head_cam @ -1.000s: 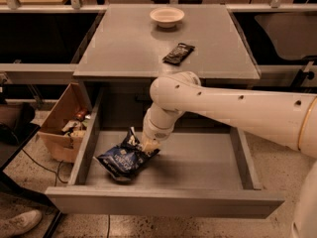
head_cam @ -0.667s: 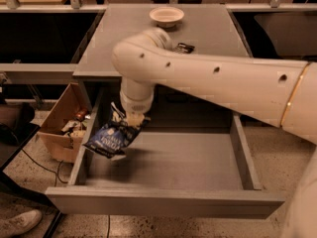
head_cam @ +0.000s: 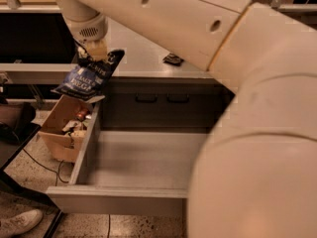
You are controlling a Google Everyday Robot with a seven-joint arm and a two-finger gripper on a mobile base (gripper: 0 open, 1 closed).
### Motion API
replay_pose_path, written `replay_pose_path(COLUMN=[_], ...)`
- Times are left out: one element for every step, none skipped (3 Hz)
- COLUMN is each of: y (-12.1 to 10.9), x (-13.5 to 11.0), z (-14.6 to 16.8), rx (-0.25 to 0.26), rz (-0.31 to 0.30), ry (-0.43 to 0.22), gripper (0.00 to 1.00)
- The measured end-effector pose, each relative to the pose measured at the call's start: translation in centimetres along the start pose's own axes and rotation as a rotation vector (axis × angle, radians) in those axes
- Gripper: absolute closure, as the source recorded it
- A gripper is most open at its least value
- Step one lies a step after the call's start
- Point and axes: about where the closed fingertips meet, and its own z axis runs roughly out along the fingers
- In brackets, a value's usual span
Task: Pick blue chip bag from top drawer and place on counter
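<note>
My gripper [head_cam: 91,53] is shut on the top of the blue chip bag [head_cam: 86,78] and holds it in the air, level with the front left edge of the counter [head_cam: 138,58]. The bag hangs tilted, dark blue with white lettering. The top drawer [head_cam: 133,160] stands pulled open below, and the part of its floor I can see is bare. My white arm crosses the top of the view and fills the right side, hiding the drawer's right half and most of the counter.
A small black snack wrapper [head_cam: 173,60] lies on the counter. A brown cardboard box [head_cam: 62,130] with small items stands on the floor left of the drawer. A white shoe [head_cam: 20,222] shows at the bottom left.
The gripper has lifted the blue chip bag out of the drawer, up and to the left, to counter height. The arm now fills much more of the view.
</note>
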Motion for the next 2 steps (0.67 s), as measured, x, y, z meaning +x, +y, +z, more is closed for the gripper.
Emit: replay_pose_path(y=[-4.5, -8.1], x=[-0.7, -1.4], z=[-2.1, -0.7], rx=[0.008, -0.011], rz=[-0.026, -0.033], ry=[0.092, 0.121], gripper=[1.0, 1.0])
